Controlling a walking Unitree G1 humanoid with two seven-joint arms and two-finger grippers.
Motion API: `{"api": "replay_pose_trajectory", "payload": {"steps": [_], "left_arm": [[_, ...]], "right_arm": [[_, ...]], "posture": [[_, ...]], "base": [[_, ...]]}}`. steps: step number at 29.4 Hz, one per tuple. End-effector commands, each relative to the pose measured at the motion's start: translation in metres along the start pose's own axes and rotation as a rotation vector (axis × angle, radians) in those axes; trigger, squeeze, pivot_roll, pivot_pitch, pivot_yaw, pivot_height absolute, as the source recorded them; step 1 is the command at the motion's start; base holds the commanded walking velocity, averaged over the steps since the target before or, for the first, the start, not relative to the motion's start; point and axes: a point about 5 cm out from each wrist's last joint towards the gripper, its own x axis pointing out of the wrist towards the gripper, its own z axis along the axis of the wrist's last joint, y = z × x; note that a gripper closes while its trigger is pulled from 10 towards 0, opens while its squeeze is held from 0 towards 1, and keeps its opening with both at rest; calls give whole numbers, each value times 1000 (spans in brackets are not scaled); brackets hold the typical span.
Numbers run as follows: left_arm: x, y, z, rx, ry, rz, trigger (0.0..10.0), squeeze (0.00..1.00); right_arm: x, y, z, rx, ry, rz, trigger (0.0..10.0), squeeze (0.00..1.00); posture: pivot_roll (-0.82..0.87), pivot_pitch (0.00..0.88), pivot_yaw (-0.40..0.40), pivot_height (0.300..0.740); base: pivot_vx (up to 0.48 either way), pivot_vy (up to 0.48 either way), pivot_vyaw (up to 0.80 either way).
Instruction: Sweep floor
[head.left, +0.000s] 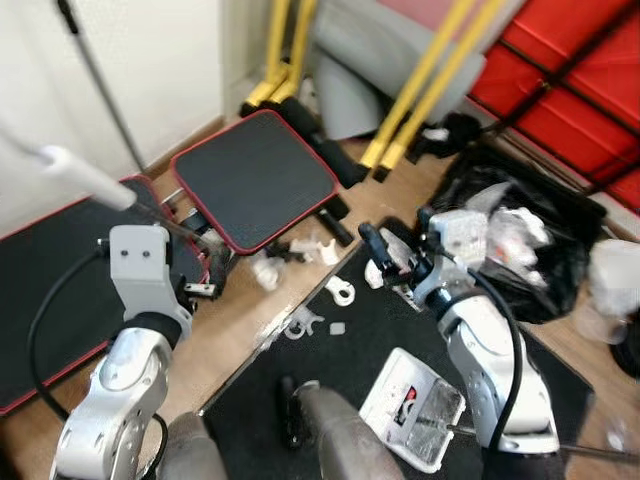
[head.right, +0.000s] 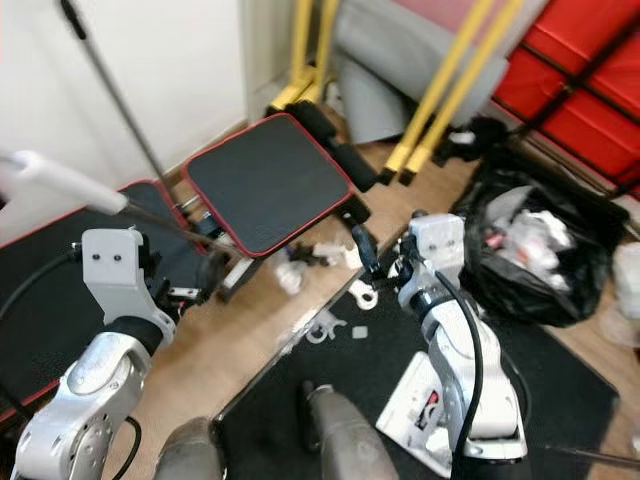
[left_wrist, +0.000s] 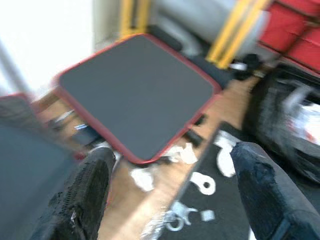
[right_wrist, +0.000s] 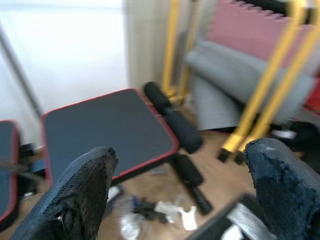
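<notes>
The broom (head.left: 90, 178) leans by the wall at the robot's left, its long axis running up and away toward that side; the left gripper (left_wrist: 172, 200), fingers spread wide and empty, is the nearer one. White scraps (head.left: 320, 290) lie ahead on the wood floor (head.left: 240, 330) and on the mat's (head.left: 350, 370) edge, between both arms. The right gripper (right_wrist: 180, 195) is also agape (nothing held), raised near the black bag (head.left: 520, 250)
</notes>
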Motion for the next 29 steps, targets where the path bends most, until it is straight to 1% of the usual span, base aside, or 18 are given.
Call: {"api": "replay_pose_trajectory", "payload": {"steps": [1, 8, 10, 11, 13, 14, 15, 16, 17, 19, 21, 22, 23, 25, 26, 29], "left_arm": [[-2, -9, -13, 17, 46, -95, 10000, 0], [2, -13, -19, 24, 51, -109, 10000, 0], [4, -19, -20, 46, 46, -141, 10000, 0], [4, -19, -20, 46, 46, -141, 10000, 0], [4, -32, -21, 47, 42, -218, 10000, 0], [4, -36, -21, 47, 38, -240, 10000, 0], [11, -39, -21, 48, 29, -260, 10000, 0], [11, -39, -21, 48, 29, -260, 10000, 0], [19, -38, -21, 48, 17, -255, 10000, 0], [21, -38, -21, 48, 15, -252, 10000, 0], [32, -39, -20, 64, -1, -251, 10000, 0], [32, -39, -20, 64, -1, -251, 10000, 0], [36, -41, -19, 82, -9, -254, 10000, 0], [36, -41, -19, 82, -9, -254, 10000, 0], [39, -41, -19, 97, -15, -253, 10000, 0], [43, -39, -19, 93, -18, -231, 10000, 0]], "right_arm": [[-5, -3, -2, -1, -1, -20, 10000, 0], [-8, -3, -4, -9, 3, -31, 10000, 0], [-5, -3, -2, -17, 2, -33, 10000, 0], [-5, -3, -2, -17, 2, -33, 10000, 0], [-1, -3, 4, -10, -17, -30, 10000, 0], [0, -3, 6, -8, -25, -29, 10000, 0], [4, -4, 8, -11, -32, -27, 10000, 0], [4, -4, 8, -11, -32, -27, 10000, 0], [6, -5, 7, -29, -38, -32, 10000, 0], [6, -5, 7, -34, -40, -34, 10000, 0], [10, -9, 6, -45, -42, -47, 10000, 0], [10, -9, 6, -45, -42, -47, 10000, 0], [12, -11, 5, -48, -41, -53, 10000, 0], [12, -11, 5, -48, -41, -53, 10000, 0], [14, -13, 3, -49, -40, -55, 10000, 0], [19, -15, 1, -51, -36, -61, 10000, 0]], "posture": [[-83, 123, -175, 740], [-85, 111, -178, 740], [-92, 118, -173, 740], [-92, 118, -173, 740], [-111, 115, -162, 740], [-111, 115, -162, 740], [-118, 102, -158, 740], [-118, 102, -158, 740], [-126, 78, -152, 740], [-126, 78, -152, 740], [-137, 44, -144, 740], [-137, 44, -144, 740], [-137, 42, -143, 740], [-137, 42, -143, 740], [-136, 40, -142, 740], [-127, 23, -142, 740]], "base": [[0, 0, 0], [0, 0, 0], [0, 0, -800], [0, 0, -800], [0, 0, -800], [0, 0, -800], [0, 0, -800], [0, 0, -800], [0, 0, -800], [0, 0, -800], [0, 0, -800], [0, 0, -800], [0, 0, -800], [0, 0, -800], [0, 0, -800], [0, 0, -800]]}}
